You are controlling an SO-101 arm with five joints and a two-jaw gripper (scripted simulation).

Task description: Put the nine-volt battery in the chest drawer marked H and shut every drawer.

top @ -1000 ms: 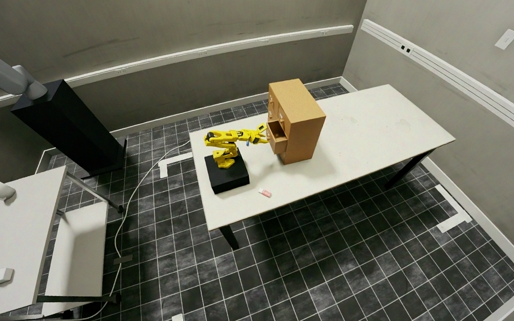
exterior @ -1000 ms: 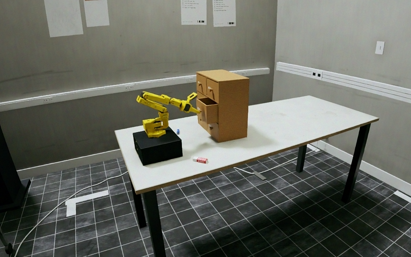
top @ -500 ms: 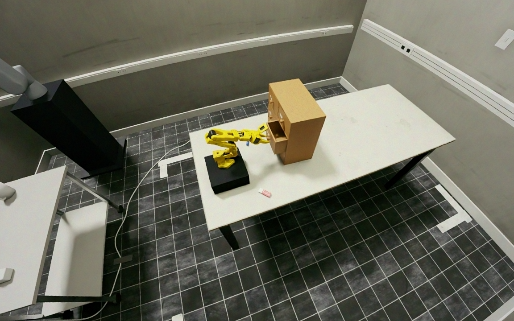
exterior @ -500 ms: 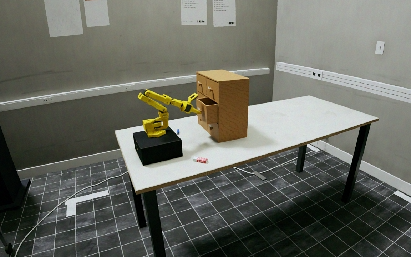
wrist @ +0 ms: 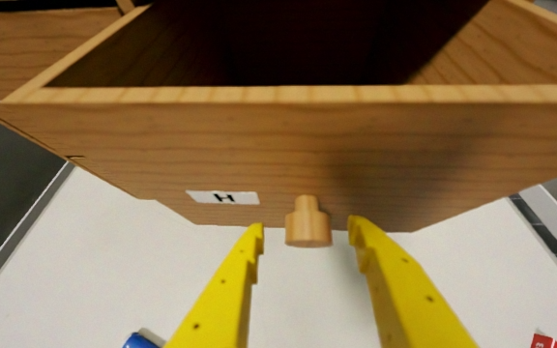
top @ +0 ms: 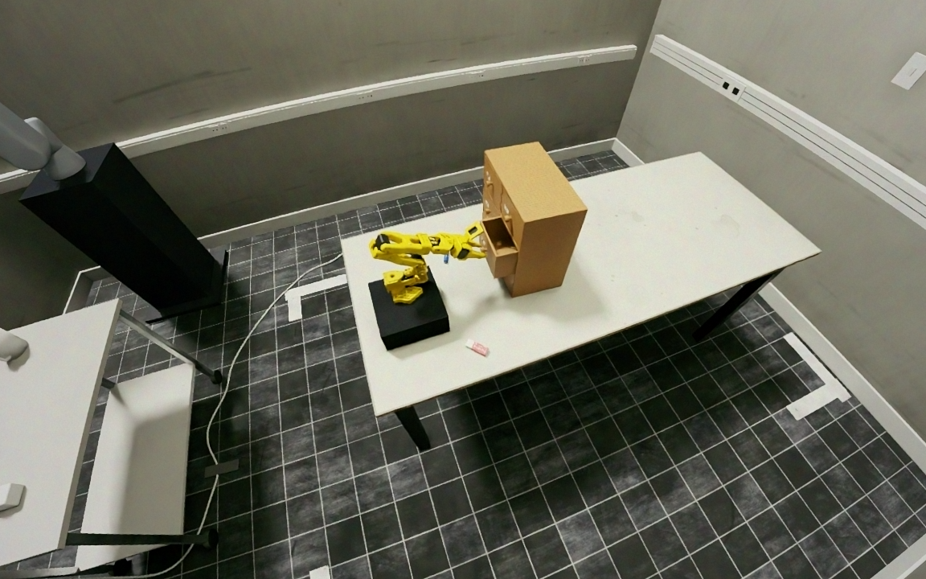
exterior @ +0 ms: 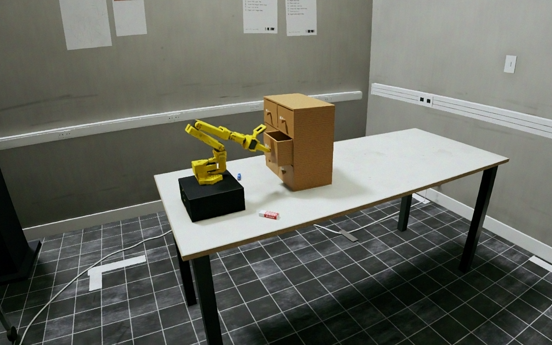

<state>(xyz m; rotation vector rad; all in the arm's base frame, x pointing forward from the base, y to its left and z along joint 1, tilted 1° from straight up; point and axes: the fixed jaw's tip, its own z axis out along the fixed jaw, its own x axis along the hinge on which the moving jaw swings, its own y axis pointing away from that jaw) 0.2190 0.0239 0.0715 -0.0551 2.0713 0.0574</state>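
— Two yellow fingers fill the near view. How do they stand?

— Apart and holding nothing. The gripper [wrist: 306, 231] straddles the small wooden knob [wrist: 307, 228] without touching it.

— Which drawer is that?

— The drawer marked H [wrist: 307, 145], pulled out, its inside dark.

— And the nine-volt battery [exterior: 239, 176]?

— On the white table [exterior: 376, 171], beside the arm's black base [exterior: 211, 197], under the arm. A red-and-white eraser [exterior: 268, 214] lies near the front edge. Behind stands the chest [exterior: 308, 141], upright.
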